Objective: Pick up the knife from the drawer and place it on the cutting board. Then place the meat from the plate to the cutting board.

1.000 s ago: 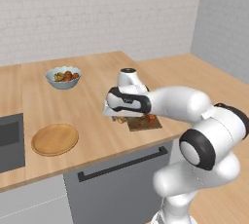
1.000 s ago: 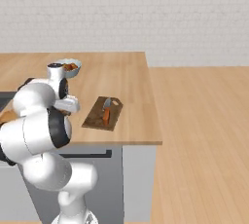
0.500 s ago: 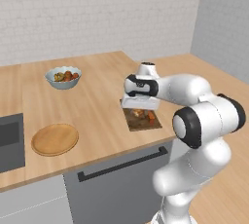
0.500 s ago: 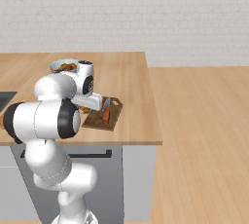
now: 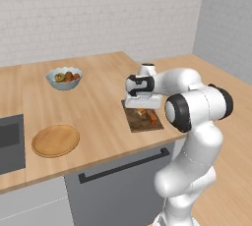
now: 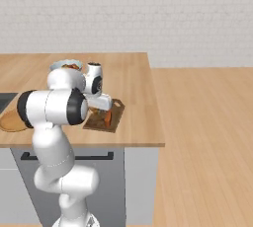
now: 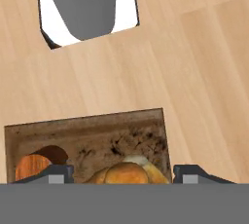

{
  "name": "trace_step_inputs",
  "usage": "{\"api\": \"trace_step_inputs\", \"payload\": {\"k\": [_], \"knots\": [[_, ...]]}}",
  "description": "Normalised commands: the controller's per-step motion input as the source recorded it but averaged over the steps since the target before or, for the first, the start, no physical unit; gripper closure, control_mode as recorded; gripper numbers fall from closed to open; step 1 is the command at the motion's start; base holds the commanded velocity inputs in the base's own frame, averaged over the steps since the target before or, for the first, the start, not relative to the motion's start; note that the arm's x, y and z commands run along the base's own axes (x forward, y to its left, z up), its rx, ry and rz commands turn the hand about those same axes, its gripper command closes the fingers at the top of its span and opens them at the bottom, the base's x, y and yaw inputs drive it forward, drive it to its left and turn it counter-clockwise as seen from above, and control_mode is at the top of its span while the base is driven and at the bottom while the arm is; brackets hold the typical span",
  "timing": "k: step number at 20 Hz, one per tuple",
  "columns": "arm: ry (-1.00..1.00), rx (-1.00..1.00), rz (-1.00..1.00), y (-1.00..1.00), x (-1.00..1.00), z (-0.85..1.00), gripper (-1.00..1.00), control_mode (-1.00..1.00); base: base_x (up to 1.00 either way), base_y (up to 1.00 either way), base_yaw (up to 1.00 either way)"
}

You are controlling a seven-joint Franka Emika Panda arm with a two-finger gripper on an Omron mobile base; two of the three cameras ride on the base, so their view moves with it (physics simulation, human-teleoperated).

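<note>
The cutting board (image 5: 142, 118) lies on the table (image 5: 98, 107), near its front edge. The knife (image 6: 107, 118) lies on the cutting board. The hand (image 7: 119, 169) holds the meat right over the board. The plate (image 5: 55, 140) lies well to the left of the board. The bowl (image 5: 64, 78) stands farther back, behind the plate.

A light wooden counter (image 5: 98, 107) carries the cutting board (image 5: 138, 123) near its front right corner, the round wooden plate (image 5: 55, 140) near the front edge just right of the sink cut-out (image 5: 10, 142), and a pale blue-grey bowl (image 5: 64, 79) farther back. On the board lies the knife (image 6: 107, 118)
</note>
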Motion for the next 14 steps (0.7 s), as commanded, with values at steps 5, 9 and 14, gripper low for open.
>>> {"api": "trace_step_inputs", "payload": {"k": [5, 9, 14], "knots": [[0.00, -0.03, 0.03, 0.00, 0.29, -0.44, 1.00, -1.00, 0.00, 0.00, 0.00], [0.00, -0.01, 0.05, 0.00, 0.16, -0.27, -1.00, -1.00, 0.00, 0.00, 0.00], [-0.03, 0.00, 0.04, -0.05, 0.17, 0.00, -1.00, -1.00, 0.00, 0.00, 0.00]]}}
